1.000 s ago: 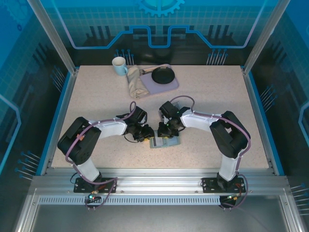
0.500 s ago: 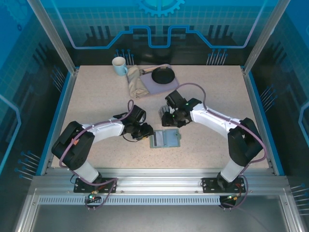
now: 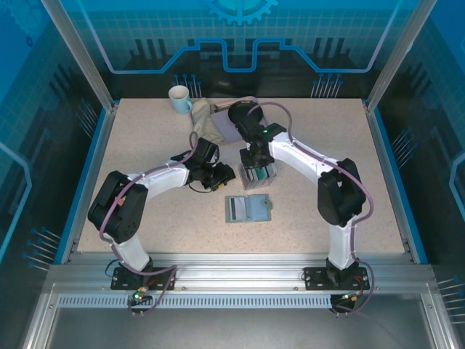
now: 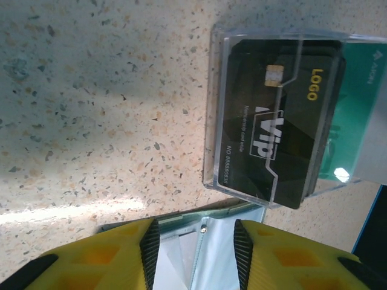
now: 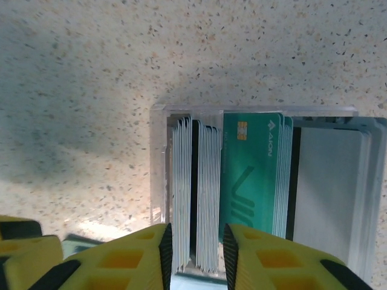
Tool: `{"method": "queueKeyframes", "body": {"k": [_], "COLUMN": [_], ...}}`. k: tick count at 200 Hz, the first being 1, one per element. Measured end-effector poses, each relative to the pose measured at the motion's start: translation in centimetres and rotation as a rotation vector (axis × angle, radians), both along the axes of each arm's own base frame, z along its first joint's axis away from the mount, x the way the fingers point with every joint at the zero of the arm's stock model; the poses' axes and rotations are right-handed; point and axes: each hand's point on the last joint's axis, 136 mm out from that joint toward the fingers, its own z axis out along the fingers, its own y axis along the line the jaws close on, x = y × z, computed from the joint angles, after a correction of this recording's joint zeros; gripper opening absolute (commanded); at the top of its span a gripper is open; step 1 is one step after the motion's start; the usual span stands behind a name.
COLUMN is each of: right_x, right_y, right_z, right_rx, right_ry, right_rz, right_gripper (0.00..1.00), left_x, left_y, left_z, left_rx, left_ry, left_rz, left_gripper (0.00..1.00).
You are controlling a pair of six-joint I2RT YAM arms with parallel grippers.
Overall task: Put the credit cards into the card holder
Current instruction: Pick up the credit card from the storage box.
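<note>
Several thin, stiff plastic credit cards [image 5: 251, 175] stand edge-up in the clear box [image 5: 156, 169], lower centre. They are probably slick, so pinch a top edge. Your right gripper [image 5: 195, 235] hangs fingers apart, empty.

Top external: fixed high behind arm bases, tilted down and forward, far enough to take in whole table [image 3: 145, 153].

Left wrist: close above tabletop, aimed down past left gripper [image 4: 195, 244] at bottom edge; clear card box [image 4: 216, 109] at upper right.

Right wrist: close, aimed straight down past right gripper [image 5: 195, 251] into same clear card box [image 5: 158, 181].

Shared by all three: clear card box, mid-frame in top external [image 3: 267, 177].
</note>
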Motion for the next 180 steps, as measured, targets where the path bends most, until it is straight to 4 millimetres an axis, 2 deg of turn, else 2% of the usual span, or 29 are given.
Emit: {"method": "queueKeyframes", "body": {"k": [51, 96, 180], "right_x": [0.2, 0.9, 0.9], "right_y": [1.0, 0.5, 0.3], "right_z": [-2.1, -3.9, -4.3], "right_rx": [-0.085, -0.181, -0.290], "right_ry": [0.031, 0.039, 0.005], "right_rz": [0.041, 0.034, 0.052], "right_gripper": [0.37, 0.40, 0.42], "left_x": [0.2, 0.0, -0.1], "left_y": [0.3, 0.5, 0.5], "left_z": [-0.6, -1.0, -1.2], "left_rx": [-0.011, -0.016, -0.019], "left_ry": [0.022, 0.038, 0.033], "left_rz": [0.034, 0.055, 0.055], "left_gripper": [0.43, 0.43, 0.43]}}
